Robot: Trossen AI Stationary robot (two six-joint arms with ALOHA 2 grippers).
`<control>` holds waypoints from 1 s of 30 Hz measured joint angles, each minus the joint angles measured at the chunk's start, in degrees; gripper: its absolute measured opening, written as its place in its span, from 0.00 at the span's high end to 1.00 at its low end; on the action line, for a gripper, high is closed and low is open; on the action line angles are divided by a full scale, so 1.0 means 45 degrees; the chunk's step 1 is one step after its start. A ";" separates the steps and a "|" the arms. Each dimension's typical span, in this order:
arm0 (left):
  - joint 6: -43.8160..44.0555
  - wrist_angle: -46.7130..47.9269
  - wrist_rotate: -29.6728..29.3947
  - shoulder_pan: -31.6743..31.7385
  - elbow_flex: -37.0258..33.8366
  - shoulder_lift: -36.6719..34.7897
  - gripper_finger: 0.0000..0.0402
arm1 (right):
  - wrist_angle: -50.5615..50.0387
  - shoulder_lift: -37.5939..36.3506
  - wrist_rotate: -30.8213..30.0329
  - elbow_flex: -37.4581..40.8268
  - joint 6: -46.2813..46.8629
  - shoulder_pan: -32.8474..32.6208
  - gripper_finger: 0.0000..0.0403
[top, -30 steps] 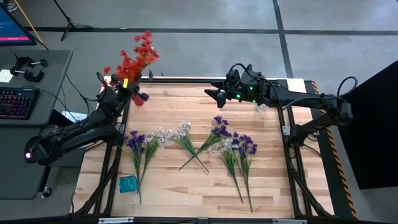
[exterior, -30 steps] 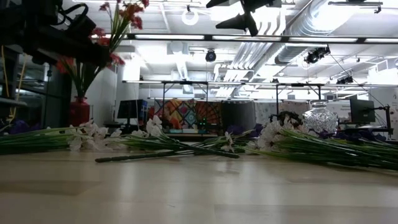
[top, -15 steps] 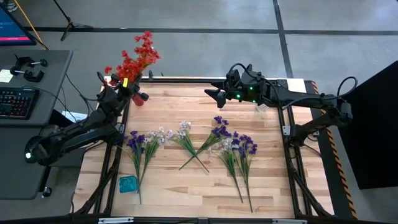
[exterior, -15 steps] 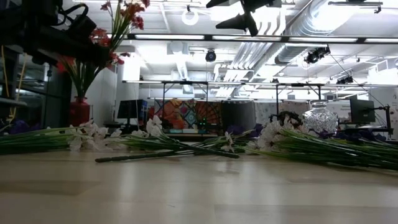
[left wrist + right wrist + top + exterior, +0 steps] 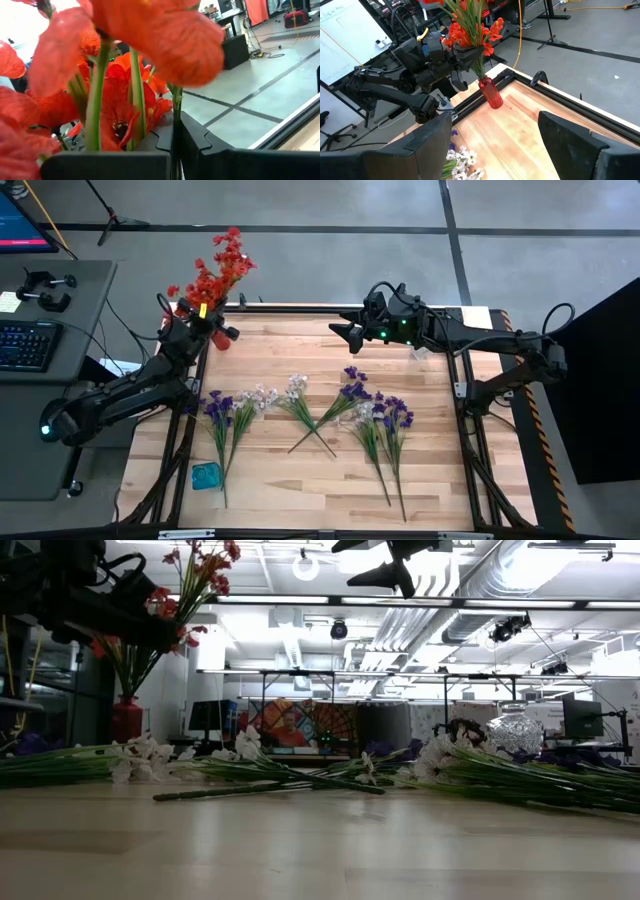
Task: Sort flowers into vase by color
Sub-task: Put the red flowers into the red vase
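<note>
A small teal thing sits near the front edge of the wooden tabletop. Past it, the purple and white flowers lie flat in a row across the middle. At the far left corner stands a red vase with red flowers in it. The left gripper has its jaws clamped on the red flowers' stems, just above the vase. The right gripper hangs in the air over the far edge, its jaws apart and holding nothing.
</note>
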State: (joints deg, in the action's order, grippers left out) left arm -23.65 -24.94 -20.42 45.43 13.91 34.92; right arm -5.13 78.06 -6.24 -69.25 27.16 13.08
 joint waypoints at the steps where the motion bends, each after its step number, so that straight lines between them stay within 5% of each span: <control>1: 0.0000 -0.0021 -0.0090 0.0000 0.0000 0.0003 1.00 | 0.0000 -0.0004 0.0001 0.0000 0.0000 0.0000 0.29; 20: -0.0227 -0.0508 -0.0144 0.0065 0.0000 0.0003 1.00 | -0.0051 -0.0005 0.0155 0.0000 0.0255 0.0000 0.29; 30: 0.0123 -0.0081 0.0949 0.0915 -0.0005 0.0042 1.00 | -0.0053 -0.0005 0.0155 0.0000 0.0262 0.0000 0.29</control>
State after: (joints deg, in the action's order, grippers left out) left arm -23.09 -25.30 -16.15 49.55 13.89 35.11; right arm -5.37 78.04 -5.54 -69.25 28.34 13.08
